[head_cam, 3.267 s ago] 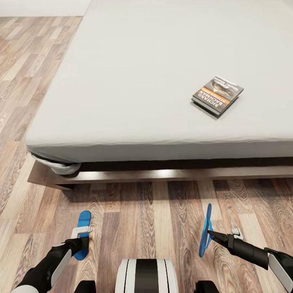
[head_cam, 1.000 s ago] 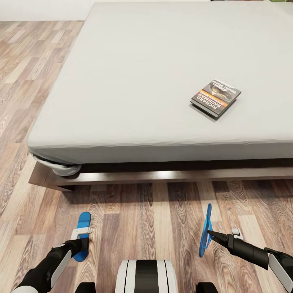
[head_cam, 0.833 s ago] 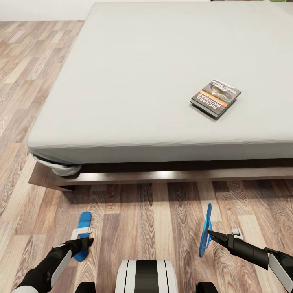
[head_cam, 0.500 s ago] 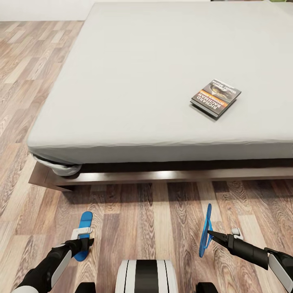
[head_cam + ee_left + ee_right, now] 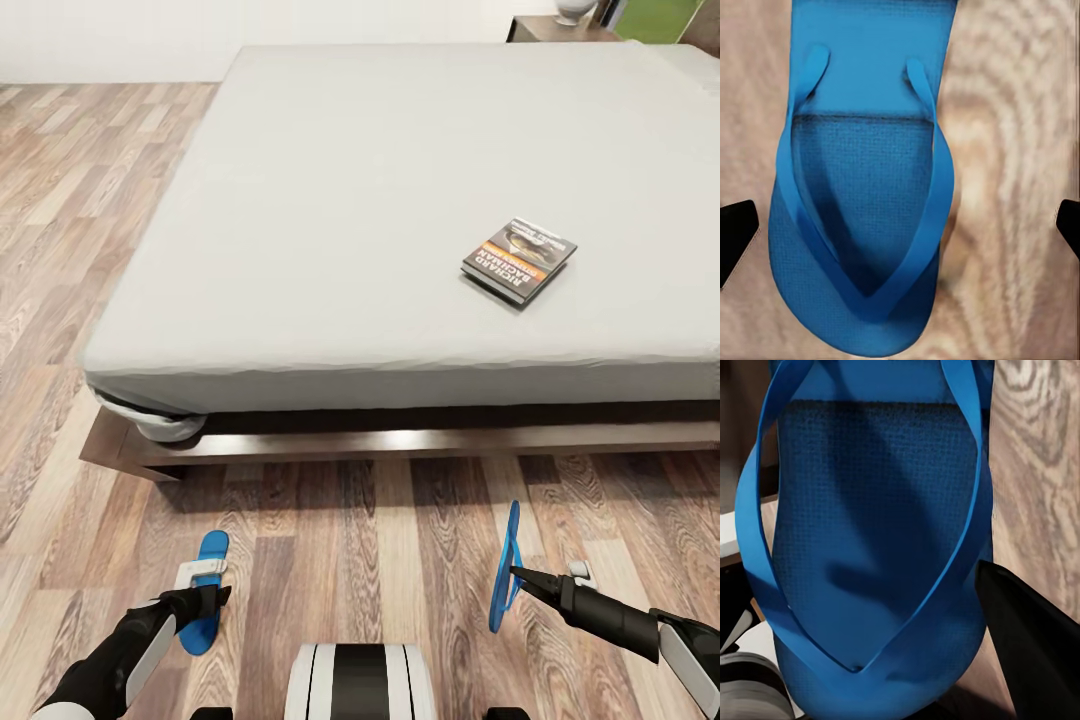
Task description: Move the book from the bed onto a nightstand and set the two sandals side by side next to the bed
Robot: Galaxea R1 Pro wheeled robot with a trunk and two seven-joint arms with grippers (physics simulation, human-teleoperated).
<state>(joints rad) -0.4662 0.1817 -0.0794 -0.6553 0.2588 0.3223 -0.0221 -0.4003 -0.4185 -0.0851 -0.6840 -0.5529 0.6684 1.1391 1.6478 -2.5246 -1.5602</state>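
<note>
**Blue sandals go down first, flat and paired beside the bed**

Blue rubber is what both wrist views look along, so finish the sandals before you think about the book, which lies flat on the grey mattress toward the right side of the bed, well away from either arm.

Your left tool sits over the left sandal, which lies flat on the wood floor, sole down and straps up. In the left wrist view the two dark fingertips stand wide apart on either side of the sandal, so that tool is released; lift it straight up so you do not drag the sandal askew.

Your right tool is clamped on the right sandal, holding it on edge above the floor, thin side facing the head camera. The two sandals are well apart, with the robot's trunk between them.

- Roll the right wrist until the sole faces the floor before you lower.
- Carry it toward the left sandal and set it down just beside it, toes pointing the same way, at right angles to the bed frame.
- Let go only once the sole rests fully on the floor; a drop from an edge hold will likely leave it flipped or tilted.
</note>
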